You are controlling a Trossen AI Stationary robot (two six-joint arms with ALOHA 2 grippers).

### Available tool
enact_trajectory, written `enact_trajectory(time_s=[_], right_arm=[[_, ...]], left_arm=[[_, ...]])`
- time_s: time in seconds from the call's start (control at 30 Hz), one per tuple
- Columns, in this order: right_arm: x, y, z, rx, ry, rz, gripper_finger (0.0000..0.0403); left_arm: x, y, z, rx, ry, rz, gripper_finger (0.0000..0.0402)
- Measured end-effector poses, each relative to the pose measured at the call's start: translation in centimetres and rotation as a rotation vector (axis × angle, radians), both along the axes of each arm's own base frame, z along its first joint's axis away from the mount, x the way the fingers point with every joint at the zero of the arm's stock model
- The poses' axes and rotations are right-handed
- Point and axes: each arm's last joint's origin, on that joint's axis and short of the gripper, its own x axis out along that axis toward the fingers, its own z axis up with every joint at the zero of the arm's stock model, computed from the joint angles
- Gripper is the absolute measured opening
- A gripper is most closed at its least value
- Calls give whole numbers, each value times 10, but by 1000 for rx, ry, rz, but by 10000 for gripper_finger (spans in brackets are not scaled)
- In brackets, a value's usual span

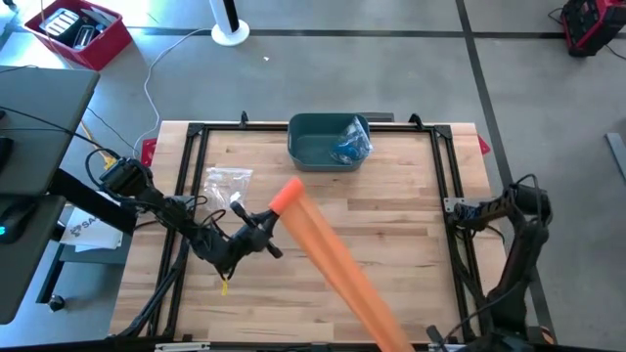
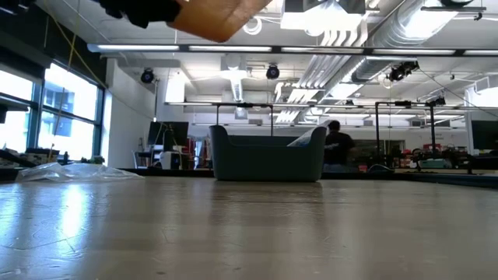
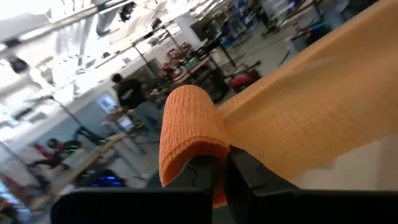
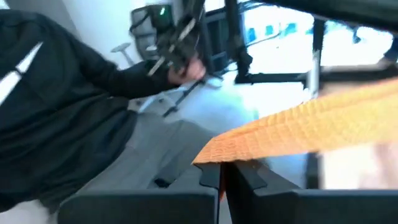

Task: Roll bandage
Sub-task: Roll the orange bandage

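The rolling looks barely begun: the long orange woven bandage strip [image 1: 337, 262] hangs stretched in the air above the table, from centre-left towards the near right edge, with only one soft fold at its left end. The left gripper [image 3: 221, 171] is clamped on that folded end, and the right gripper [image 4: 222, 171] pinches the other. The crinkly clear plastic bag [image 1: 227, 183] and smooth teal plastic bin [image 1: 313, 147] lie beyond.

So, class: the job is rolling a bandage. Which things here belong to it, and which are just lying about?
Part of the job:
orange bandage
left gripper, shut on one end
right gripper, shut on the other end

Lying about:
teal bin
clear plastic bag
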Motion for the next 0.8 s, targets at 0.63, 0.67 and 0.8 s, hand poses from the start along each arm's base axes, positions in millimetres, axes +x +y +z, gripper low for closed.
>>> enact_trajectory(time_s=[0.63, 0.67, 0.8], right_arm=[[9, -80, 179, -509, -243, -418, 0], [12, -88, 184, -520, -240, -435, 0], [23, -123, 199, -563, -213, -504, 0]], left_arm=[[2, -6, -56, -481, 101, -467, 5], [4, -8, -53, -499, 104, -493, 5], [15, -20, -49, -537, 158, -565, 5]])
